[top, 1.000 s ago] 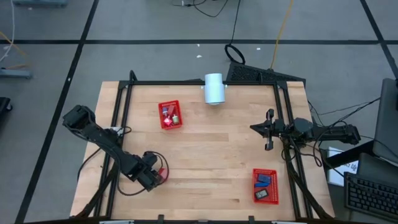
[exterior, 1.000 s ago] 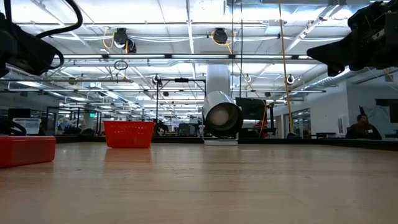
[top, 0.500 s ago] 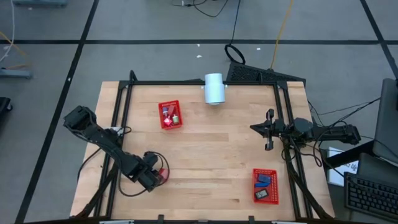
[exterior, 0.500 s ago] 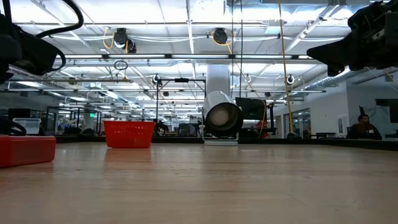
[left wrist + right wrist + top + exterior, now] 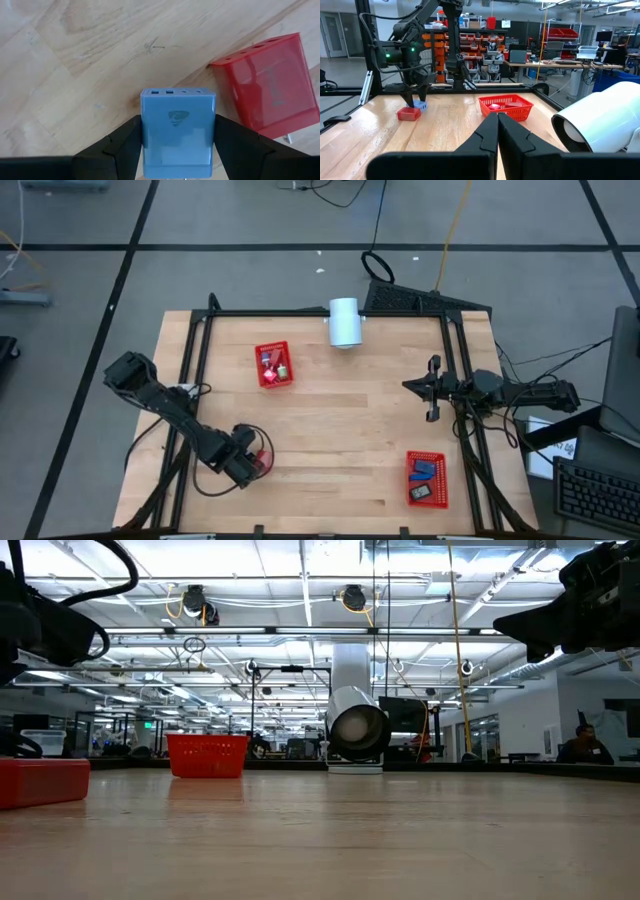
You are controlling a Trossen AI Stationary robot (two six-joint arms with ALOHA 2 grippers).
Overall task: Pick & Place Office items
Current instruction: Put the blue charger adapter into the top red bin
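My left gripper (image 5: 177, 121) is near the table's near-left corner (image 5: 247, 465) and is shut on a light blue block (image 5: 177, 132) with small ports on its end face. A red block (image 5: 267, 92) lies flat on the wood right beside it, also seen as the red block (image 5: 409, 114) in the right wrist view. My right gripper (image 5: 432, 390) hangs shut over the right side of the table, touching nothing. Other small pieces lie in two red mesh baskets. My left gripper pinches the light blue block between its two fingers (image 5: 122, 145), one on each long side (image 5: 148, 145). In the right wrist view the fingers (image 5: 410, 92) come down on it from above. Whether the block is clear of the table, I cannot tell.
One red mesh basket (image 5: 273, 365) stands at the far left and holds small pieces. Another basket (image 5: 425, 479) at the near right holds a dark blue and a black piece. A white cylinder (image 5: 345, 322) lies at the far edge. Bare wood spans the middle.
My left arm has crept a little toward the table's right in the low view, still shut on the light blue block. The right arm has kept still.
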